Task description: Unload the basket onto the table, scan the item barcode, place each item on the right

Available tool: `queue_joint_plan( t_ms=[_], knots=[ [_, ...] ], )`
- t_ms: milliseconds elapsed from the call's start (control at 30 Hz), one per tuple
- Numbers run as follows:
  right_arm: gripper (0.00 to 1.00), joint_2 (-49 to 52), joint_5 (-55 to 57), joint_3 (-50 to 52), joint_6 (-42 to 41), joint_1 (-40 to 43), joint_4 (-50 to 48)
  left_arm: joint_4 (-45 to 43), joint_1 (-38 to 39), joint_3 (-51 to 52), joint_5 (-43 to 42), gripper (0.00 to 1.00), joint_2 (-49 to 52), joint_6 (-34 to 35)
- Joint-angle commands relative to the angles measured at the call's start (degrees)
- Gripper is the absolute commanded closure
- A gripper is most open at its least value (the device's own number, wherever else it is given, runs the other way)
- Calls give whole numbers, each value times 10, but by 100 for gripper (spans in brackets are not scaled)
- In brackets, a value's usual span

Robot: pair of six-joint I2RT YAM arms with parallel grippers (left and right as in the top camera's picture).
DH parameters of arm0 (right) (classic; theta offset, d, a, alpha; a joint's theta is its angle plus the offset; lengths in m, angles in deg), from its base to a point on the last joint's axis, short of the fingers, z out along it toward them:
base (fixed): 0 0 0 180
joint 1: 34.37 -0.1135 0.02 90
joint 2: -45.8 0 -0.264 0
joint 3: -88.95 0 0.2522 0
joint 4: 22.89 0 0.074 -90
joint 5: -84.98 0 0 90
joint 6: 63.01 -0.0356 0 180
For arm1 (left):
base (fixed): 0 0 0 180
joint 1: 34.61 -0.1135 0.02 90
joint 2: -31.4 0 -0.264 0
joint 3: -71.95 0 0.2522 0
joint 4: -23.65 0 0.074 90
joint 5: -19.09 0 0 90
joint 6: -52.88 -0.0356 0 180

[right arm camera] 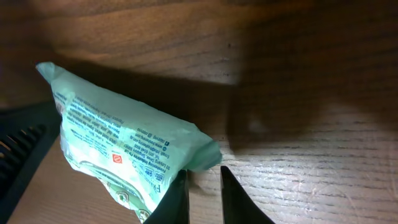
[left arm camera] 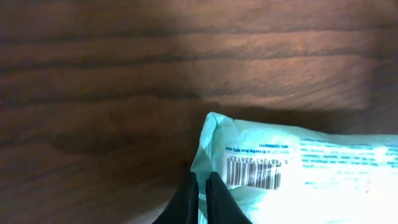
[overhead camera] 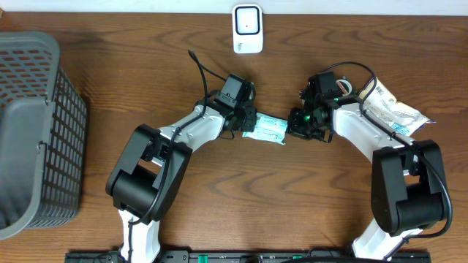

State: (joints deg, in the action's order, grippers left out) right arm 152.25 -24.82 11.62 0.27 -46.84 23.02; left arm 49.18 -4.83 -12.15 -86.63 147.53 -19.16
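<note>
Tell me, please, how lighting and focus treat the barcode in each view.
Left wrist: glare washes out the packet toward the lower right, yet the barcode shows, slightly soft. Right wrist: evenly lit print, dark shadow on the table. Overhead: even light, barcode too small to see.

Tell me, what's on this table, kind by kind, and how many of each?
Robot arms: 2, left arm and right arm
Grey basket: 1
White scanner: 1
Teal packet: 1
Heap of other packets: 1, its contents too jumbled to count
Total: 6
</note>
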Motion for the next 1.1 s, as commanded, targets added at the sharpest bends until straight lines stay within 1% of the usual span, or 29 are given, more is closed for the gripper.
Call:
queue_joint_plan(
  t_ms=[0,200,300,400,533,567,600,633,667,733,800,933,1000,1067],
  knots=[
    [83,5,-21,3,11,14,-1,22,14,-1,-3,93,7,17],
    [75,5,-105,3,60,64,6,24,34,-1,0,92,7,16],
    [71,5,-135,3,90,89,21,26,25,-2,-4,93,0,-10],
    [69,5,-155,3,114,104,35,28,2,-2,-58,92,-39,-43],
    [69,5,-155,3,116,105,31,52,-19,-2,-88,91,-92,-69],
    [68,5,-155,3,116,105,30,59,-22,-2,-100,91,-103,-87],
    [69,5,-155,3,116,105,29,64,-22,-2,-130,90,-115,-121],
    [69,5,-155,3,116,105,27,69,-21,-2,-180,88,-122,-167],
    [68,5,-154,3,116,105,25,69,-20,-2,-215,87,-123,-187],
    [69,5,-150,3,116,104,26,73,-18,-1,-246,87,-119,-202],
    [69,5,-148,3,116,101,27,83,-14,0,-247,87,-110,-218],
    [68,5,-137,3,116,96,28,87,-12,1,-248,87,-75,-217],
    [68,5,-136,3,116,92,28,77,-12,1,-248,88,-56,-199],
    [68,5,-135,3,116,87,28,57,-12,1,-247,91,-38,-179]
  ],
)
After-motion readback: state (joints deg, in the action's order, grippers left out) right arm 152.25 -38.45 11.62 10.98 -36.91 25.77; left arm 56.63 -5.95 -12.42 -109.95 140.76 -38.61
